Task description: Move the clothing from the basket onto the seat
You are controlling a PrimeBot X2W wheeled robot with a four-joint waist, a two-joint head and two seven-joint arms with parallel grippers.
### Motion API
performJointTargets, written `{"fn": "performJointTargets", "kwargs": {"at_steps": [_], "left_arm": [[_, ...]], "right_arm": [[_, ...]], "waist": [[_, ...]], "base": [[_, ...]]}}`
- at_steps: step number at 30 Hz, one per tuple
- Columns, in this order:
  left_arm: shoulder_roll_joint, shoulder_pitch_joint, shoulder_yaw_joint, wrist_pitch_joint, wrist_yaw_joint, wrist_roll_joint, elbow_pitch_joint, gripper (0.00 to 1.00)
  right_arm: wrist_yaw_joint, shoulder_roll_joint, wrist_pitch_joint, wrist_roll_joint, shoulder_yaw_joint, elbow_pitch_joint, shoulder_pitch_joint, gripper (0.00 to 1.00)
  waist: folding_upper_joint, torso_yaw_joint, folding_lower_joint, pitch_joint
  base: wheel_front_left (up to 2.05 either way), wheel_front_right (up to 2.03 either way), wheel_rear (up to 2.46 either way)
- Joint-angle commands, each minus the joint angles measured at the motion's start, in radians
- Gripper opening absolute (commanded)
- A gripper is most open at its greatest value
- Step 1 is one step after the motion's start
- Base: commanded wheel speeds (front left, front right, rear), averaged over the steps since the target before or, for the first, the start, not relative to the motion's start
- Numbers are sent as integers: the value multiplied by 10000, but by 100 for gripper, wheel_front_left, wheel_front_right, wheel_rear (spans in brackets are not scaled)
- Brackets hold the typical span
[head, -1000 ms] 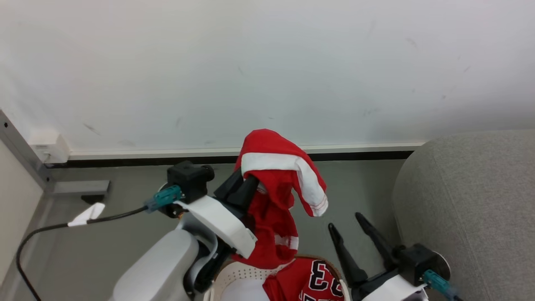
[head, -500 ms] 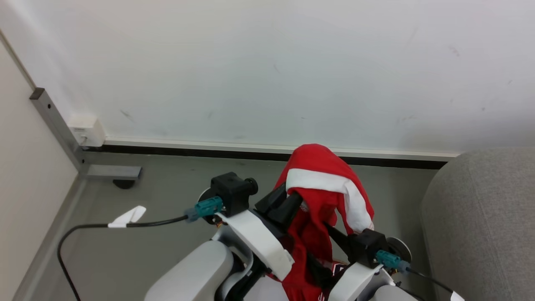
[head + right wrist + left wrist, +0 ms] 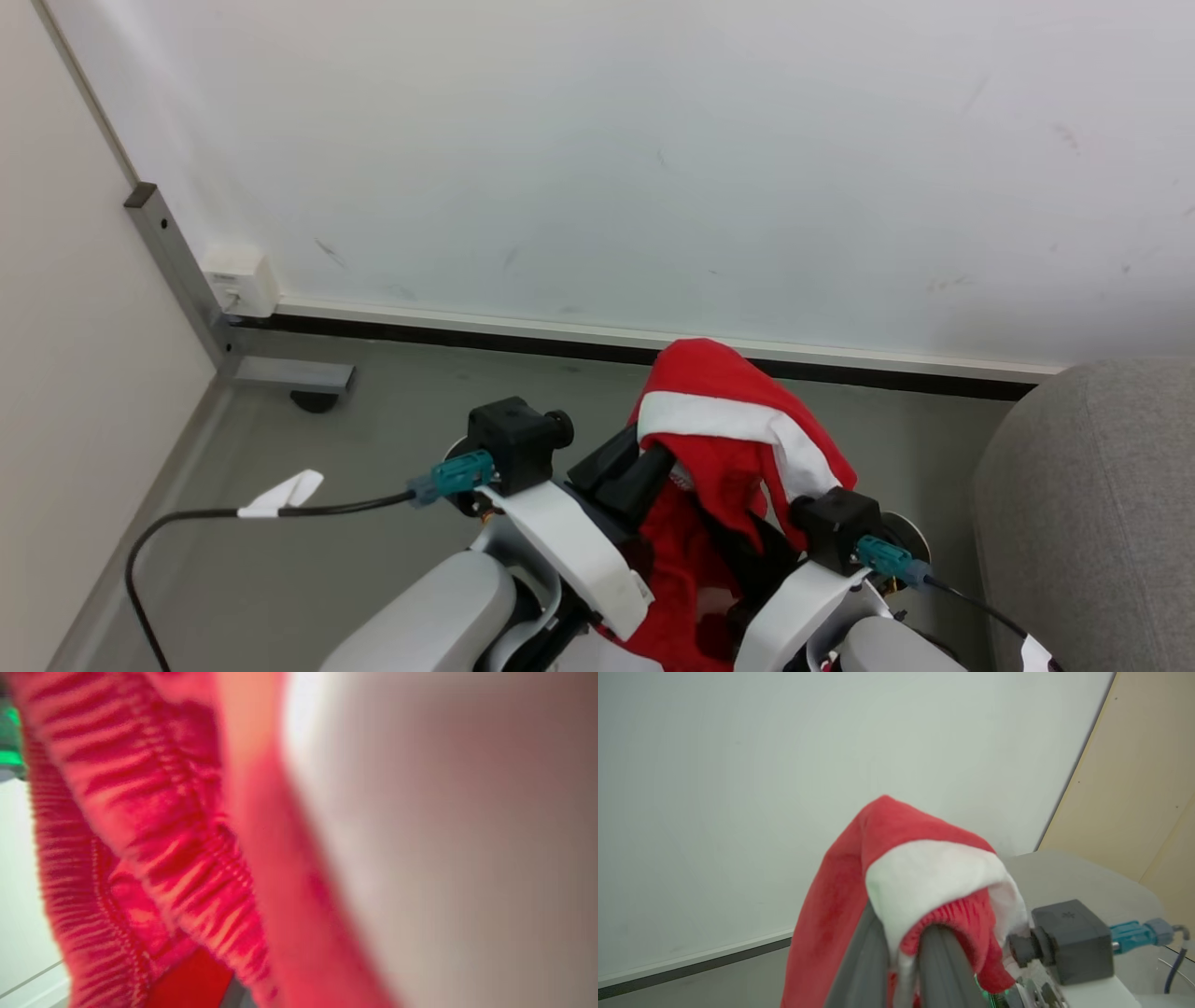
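Soft red clothing [image 3: 719, 392] with a broad white band and a ribbed hem hangs in a peak at six o'clock in the head view, grasped by the left gripper [image 3: 644, 462]. The right gripper [image 3: 761, 546] is clenched on its lower folds. The rounded grey fabric seat [image 3: 1092, 504] lies at four o'clock.

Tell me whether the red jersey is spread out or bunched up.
Bunched up: the red jersey hangs crumpled over the shut left gripper, white trim folded across its top, the rest trailing down.
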Motion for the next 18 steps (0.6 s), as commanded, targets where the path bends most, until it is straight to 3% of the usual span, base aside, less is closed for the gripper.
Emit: {"fn": "performJointTargets", "kwargs": {"at_steps": [1,13,14,15,17,18], "left_arm": [[101,128,66,-6,22,-83,33,0],[284,411,105,-78,169,-251,655,0],[281,424,64,-89,108,-236,665,7],[280,442,33,-120,81,-237,661,21],[301,481,-41,-164,19,-205,666,98],[322,500,-103,-172,-27,-156,663,100]], "right_arm": [[-21,-46,-27,44,-79,-128,184,0],[-21,-48,-27,-448,-1270,-1541,1019,0],[-21,-48,-27,-534,-1429,-1676,1097,0],[-21,-45,-27,-596,-1547,-1806,1174,0],[-21,-46,-27,-705,-1748,-2000,1285,0],[-21,-46,-27,-751,-1867,-2081,1322,0]], "waist": [[0,-23,0,1],[0,-208,0,91],[0,-239,0,112],[0,-275,0,132],[0,-361,0,161],[0,-411,0,174]], "base": [[0,0,0],[0,0,0],[0,0,0],[0,0,0],[0,0,0],[0,0,0]]}}
